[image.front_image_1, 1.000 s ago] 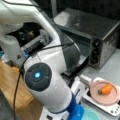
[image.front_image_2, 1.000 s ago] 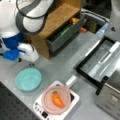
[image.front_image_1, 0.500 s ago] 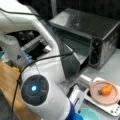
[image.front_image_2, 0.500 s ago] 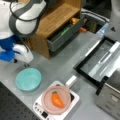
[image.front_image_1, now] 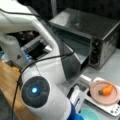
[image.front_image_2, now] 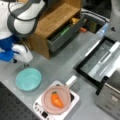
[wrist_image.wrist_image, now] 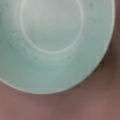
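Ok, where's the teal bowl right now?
The teal bowl sits on the grey table at a front view's lower left, just left of the pink plate holding the carrot; it fills the wrist view, directly under the camera.

Teal bowl (image.front_image_2: 28,79) below your claw.
You see it upright, empty, filling the wrist view (wrist_image.wrist_image: 53,42), directly beneath the claw on the grey table.

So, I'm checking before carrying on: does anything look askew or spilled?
Nothing spilled. The carrot lies on its plate, the teal bowl sits upright and empty. Only the toaster oven's door is open, and the wooden cabinet's drawer hangs open with items inside.
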Robot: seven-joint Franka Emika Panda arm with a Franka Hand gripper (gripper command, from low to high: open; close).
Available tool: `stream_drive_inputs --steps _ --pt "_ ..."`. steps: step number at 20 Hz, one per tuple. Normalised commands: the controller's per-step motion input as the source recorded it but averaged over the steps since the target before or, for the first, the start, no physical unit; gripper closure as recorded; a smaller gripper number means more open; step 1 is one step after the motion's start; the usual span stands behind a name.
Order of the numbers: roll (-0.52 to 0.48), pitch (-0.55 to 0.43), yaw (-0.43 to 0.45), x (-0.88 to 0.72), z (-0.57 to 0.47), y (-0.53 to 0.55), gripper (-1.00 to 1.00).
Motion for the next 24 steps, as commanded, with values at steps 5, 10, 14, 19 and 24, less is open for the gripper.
stream_drive_inputs --steps 5,10,14,19,24 --pt "0.350 0.097 0.097 0.32 0.05 -0.31 -1.00" --pt "0.348 0.086 0.096 0.32 0.06 -0.32 -1.00" --pt "0.338 0.083 0.102 0.32 0.08 -0.33 -1.00" --pt "0.333 0.084 0.106 0.32 0.08 -0.33 -1.00" --pt "0.332 0.084 0.107 0.32 0.08 -0.33 -1.00"
